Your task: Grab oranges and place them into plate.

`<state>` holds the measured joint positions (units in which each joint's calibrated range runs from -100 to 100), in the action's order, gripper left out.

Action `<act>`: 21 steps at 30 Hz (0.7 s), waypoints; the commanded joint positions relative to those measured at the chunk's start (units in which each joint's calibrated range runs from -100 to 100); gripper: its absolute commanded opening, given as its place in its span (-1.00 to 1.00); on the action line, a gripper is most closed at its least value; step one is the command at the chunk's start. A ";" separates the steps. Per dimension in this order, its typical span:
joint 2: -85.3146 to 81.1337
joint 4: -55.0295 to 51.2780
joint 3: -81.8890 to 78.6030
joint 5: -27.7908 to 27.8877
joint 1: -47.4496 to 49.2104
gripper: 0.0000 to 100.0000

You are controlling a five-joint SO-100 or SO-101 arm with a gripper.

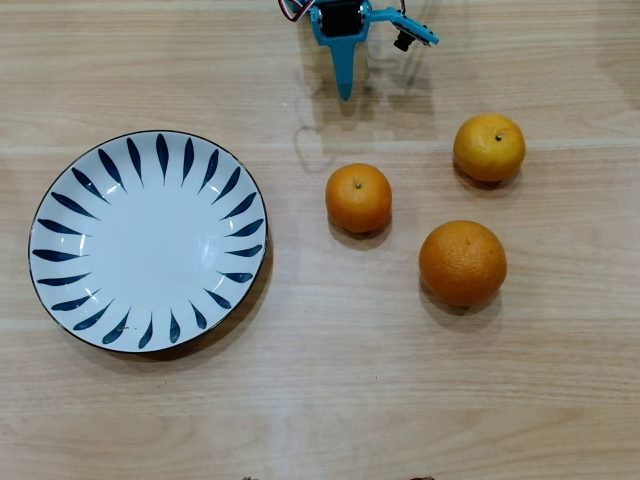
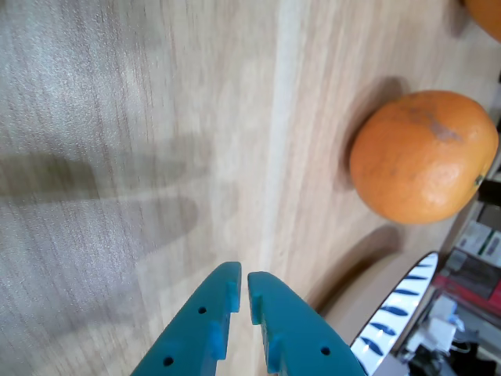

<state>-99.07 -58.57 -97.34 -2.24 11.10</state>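
Three oranges lie on the wooden table in the overhead view: a small one [image 1: 358, 197] in the middle, a small one [image 1: 489, 147] at the upper right, and a larger one [image 1: 462, 262] at the lower right. The plate [image 1: 148, 240], white with blue leaf strokes, stands empty at the left. My blue gripper [image 1: 345, 92] is at the top edge, above the middle orange and apart from it. In the wrist view the gripper [image 2: 243, 283] is shut and empty, with an orange [image 2: 423, 157] ahead at the right and the plate's rim [image 2: 399, 309] at the lower right.
The edge of a second orange [image 2: 487, 16] shows in the top right corner of the wrist view. Bare wooden table [image 1: 330, 380] lies between the plate and the oranges and along the front.
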 commanded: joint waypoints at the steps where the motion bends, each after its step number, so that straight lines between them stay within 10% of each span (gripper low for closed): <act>1: -0.42 0.25 -0.12 0.20 -0.21 -0.95; 21: -0.34 0.25 0.06 0.10 -0.62 -0.95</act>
<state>-99.07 -58.57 -97.34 -2.24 11.10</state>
